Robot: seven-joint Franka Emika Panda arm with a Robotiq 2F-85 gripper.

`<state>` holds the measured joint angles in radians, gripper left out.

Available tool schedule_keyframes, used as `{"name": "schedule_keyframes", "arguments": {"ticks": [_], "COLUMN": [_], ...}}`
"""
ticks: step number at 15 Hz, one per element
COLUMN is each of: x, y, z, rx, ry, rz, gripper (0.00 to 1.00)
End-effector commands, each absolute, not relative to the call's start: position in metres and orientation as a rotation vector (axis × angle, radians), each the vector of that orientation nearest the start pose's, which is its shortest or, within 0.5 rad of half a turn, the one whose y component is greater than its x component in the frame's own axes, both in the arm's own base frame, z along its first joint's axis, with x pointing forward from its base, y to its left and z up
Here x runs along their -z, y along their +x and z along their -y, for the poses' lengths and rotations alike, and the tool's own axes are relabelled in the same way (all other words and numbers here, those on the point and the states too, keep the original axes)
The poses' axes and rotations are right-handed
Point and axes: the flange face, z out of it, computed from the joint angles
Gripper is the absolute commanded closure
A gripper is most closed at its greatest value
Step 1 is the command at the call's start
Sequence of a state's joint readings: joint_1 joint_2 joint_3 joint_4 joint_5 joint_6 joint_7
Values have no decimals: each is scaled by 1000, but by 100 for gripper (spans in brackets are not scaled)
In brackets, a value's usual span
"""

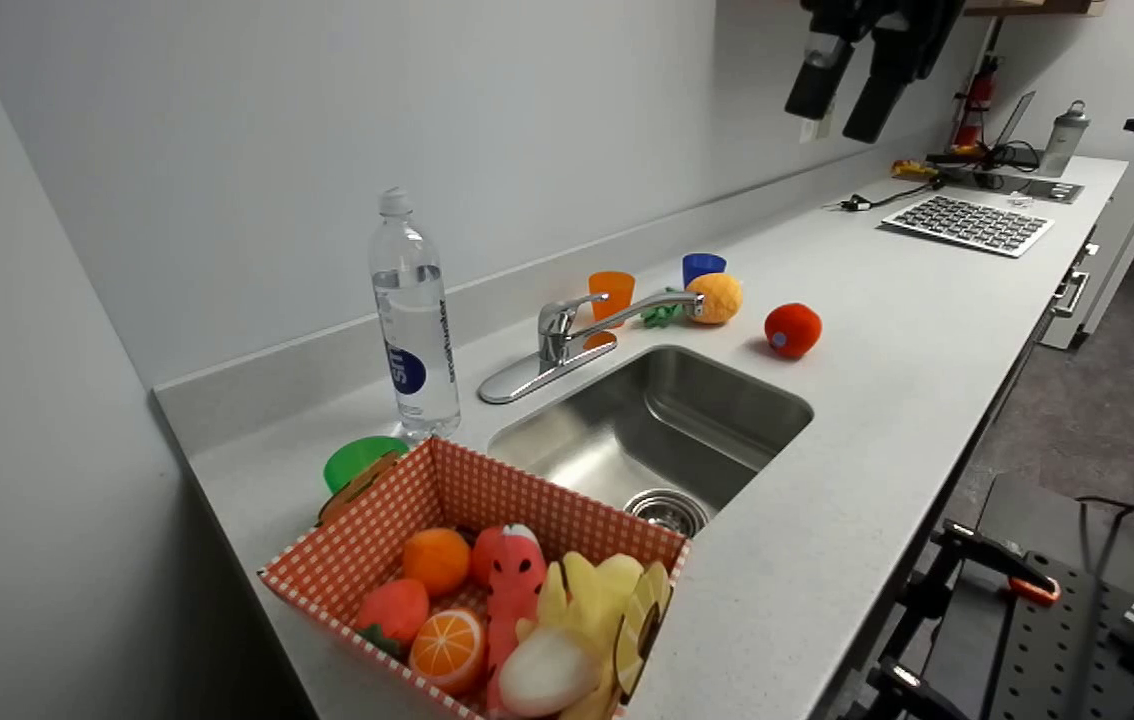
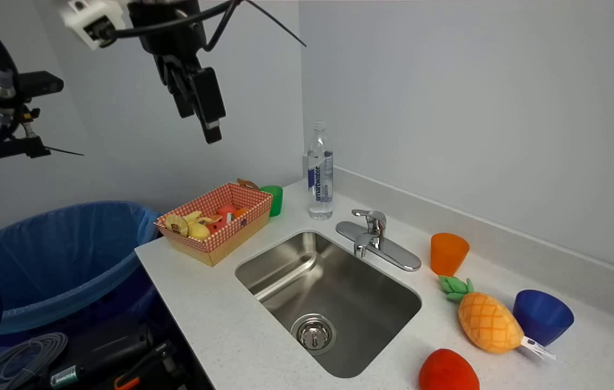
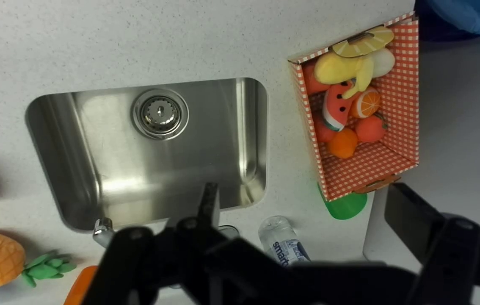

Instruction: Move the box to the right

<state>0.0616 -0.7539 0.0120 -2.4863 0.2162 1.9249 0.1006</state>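
"Up over the counter (image 1: 887, 350), gripper (image 1: 838, 115) first. Holding anything?"

"No. Fingers (image 1: 817, 88) well apart, nothing between. Hangs high in both exterior views, so likely a long way down."

"Next out?"

"Sink (image 3: 210, 140), mostly left in the wrist view."

"And the box (image 3: 405, 97)?"

"Right side of the wrist view, mostly ahead of the fingertips. On the counter just beside the sink, bare strip between. So I'd say forward and sideways, not a straight drop."

"Long axis?"

"Roughly up-and-down there, slightly tilted, near enough parallel to the sink's short end. Gap between fingers runs across it, so not much wrist turn needed, I'd guess."

"Wide enough to span it?"

"Doubt it. Box looks broader than the grip. I'd pinch the long side nearest the sink, or shove. Fruit (image 3: 336, 106) lies loose inside, may roll."

"Which way is 'right'?"

"Standing at the open counter edge, facing the tap (image 2: 376, 230), box is left of the sink. So I read it as toward the sink, and not done yet. Tipping over the sink edge is the risk."

"Far end?"

"Cup (image 3: 345, 207), right by one short end. Touching or not, can't tell. Could get dragged along."
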Motion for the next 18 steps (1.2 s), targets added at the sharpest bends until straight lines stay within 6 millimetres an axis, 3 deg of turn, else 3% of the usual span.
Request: {"name": "schedule_keyframes", "arguments": {"ticks": [1, 8, 13, 18], "x": [-551, -513, -457, -398], "y": [353, 407, 442, 458], "z": [-49, -99, -138, -165], "rx": [283, 399, 315, 171], "ry": [-2934, -2974, -2985, -3018], "rz": [-91, 38, 155, 268], "gripper": [0, 0, 0, 0]}}
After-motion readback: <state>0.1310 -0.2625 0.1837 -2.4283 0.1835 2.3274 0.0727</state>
